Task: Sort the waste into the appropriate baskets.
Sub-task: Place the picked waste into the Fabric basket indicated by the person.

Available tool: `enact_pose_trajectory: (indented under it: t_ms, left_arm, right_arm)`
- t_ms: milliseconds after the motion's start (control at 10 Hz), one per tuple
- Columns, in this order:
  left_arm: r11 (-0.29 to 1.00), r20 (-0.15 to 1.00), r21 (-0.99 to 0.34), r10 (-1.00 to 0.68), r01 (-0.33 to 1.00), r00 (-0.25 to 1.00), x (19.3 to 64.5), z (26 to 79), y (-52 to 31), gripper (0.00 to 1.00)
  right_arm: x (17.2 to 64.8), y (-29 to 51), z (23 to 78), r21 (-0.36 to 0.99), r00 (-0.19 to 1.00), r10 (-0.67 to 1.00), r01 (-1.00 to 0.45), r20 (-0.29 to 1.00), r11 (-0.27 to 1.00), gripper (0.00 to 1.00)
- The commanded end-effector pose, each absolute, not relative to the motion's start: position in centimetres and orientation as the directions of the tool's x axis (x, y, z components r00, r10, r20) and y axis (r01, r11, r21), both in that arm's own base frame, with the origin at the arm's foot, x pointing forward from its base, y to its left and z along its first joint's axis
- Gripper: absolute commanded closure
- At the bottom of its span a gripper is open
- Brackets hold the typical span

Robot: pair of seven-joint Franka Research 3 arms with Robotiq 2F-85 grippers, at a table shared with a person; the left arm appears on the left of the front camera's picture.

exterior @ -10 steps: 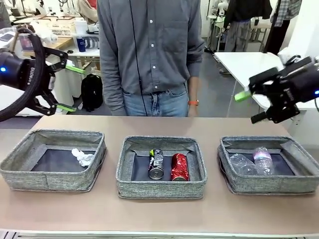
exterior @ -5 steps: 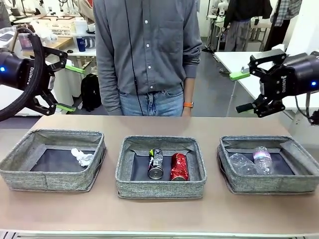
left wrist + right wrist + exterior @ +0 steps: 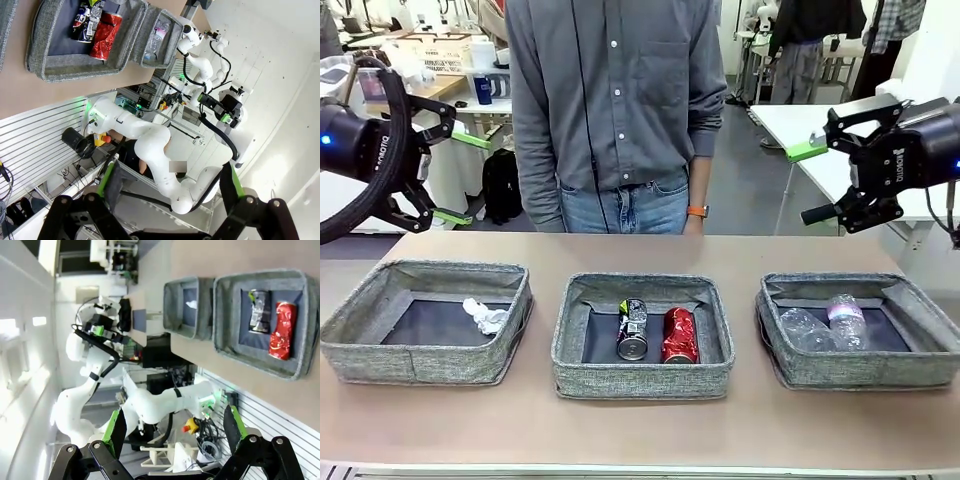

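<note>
Grey heathered fabric makes up all three baskets you are sorting into, and they sit in a row on the tabletop. The left basket holds the crumpled white paper wad toward its right side. The middle basket holds the dark printed drink can and the red drink can, lying side by side and a small gap apart, the dark one on the left. The right basket holds the crushed clear plastic bottles, with the pink-purple labelled bottle lying just to the right of the plain one.

Your left gripper hangs above and behind the left basket, well clear of the tabletop, its jaws spread wide and holding nothing; the green pads point toward the middle of the scene. Your right gripper is raised above and behind the right basket, its jaws likewise wide apart and empty.

Across the tabletop, directly behind the middle basket, a person in a grey buttoned shirt and jeans stands with arms down at the sides, an orange wristband on one wrist.
</note>
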State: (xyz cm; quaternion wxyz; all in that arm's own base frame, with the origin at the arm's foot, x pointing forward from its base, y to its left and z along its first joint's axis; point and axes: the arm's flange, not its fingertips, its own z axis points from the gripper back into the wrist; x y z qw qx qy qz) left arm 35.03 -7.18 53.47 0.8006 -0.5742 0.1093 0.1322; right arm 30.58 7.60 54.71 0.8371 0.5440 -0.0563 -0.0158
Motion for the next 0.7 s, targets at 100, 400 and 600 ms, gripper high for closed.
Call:
enact_pose_trajectory:
  t_ms: [100, 400, 600]
  left_arm:
    - [0.286, -0.332, -0.896, 0.081, -0.341, 0.94, 35.03, 53.79, -7.42, 0.0]
    - [0.286, -0.332, -0.896, 0.081, -0.341, 0.94, 35.03, 53.79, -7.42, 0.0]
    - [0.286, -0.332, -0.896, 0.081, -0.341, 0.94, 35.03, 53.79, -7.42, 0.0]
  right_arm:
    - [30.79, 7.56, 54.52, 0.913, 0.992, -0.072, -0.065, 0.102, 0.403, 0.0]
    - [30.79, 7.56, 54.52, 0.913, 0.992, -0.072, -0.065, 0.102, 0.403, 0.0]
    - [30.79, 7.56, 54.52, 0.913, 0.992, -0.072, -0.065, 0.102, 0.403, 0.0]
